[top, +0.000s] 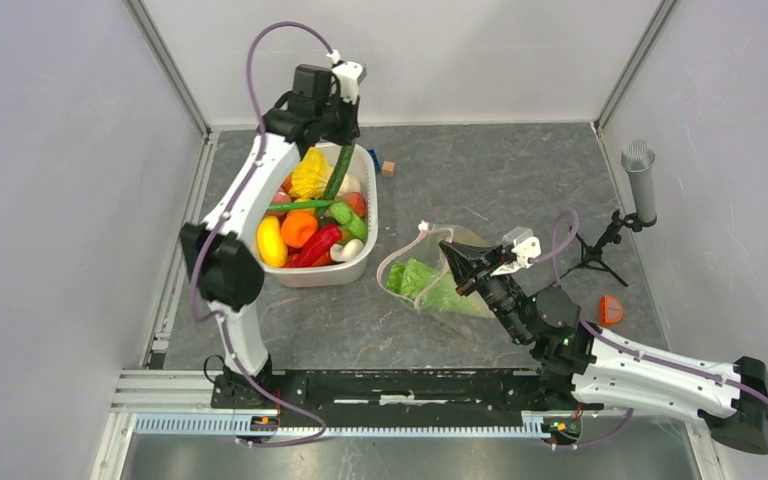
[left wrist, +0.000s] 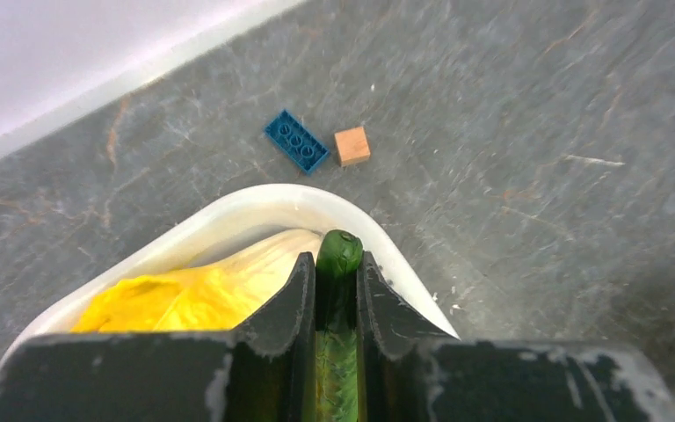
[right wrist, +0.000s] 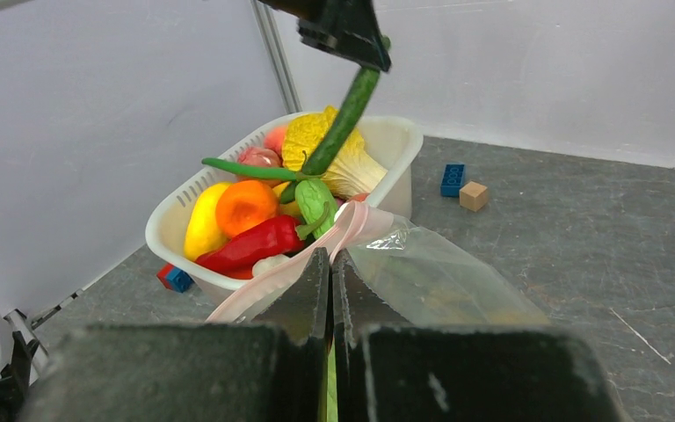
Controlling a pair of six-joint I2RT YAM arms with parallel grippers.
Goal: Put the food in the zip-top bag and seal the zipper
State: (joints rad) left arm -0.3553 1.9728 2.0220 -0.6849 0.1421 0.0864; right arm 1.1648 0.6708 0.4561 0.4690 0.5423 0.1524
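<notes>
My left gripper (top: 340,135) (left wrist: 338,264) is shut on a long green cucumber (top: 338,180) (left wrist: 339,251) and holds it upright over the white tub (top: 360,266). The cucumber's lower end is still among the food in the tub. My right gripper (top: 452,252) (right wrist: 330,260) is shut on the mouth edge of the zip-top bag (top: 455,295) (right wrist: 439,281), at its pink zipper (right wrist: 268,274), and lifts it. Green-and-white cabbage (top: 415,278) lies inside the bag. The tub holds a yellow fruit (top: 271,241), an orange one (top: 299,228) and a red pepper (top: 315,248).
A wooden block (left wrist: 352,145) and a blue block (left wrist: 296,141) lie on the floor to the right of the tub. A red-and-blue block (right wrist: 174,278) sits by the tub's left side. A microphone on a small tripod (top: 640,180) and an orange piece (top: 610,310) are at the right.
</notes>
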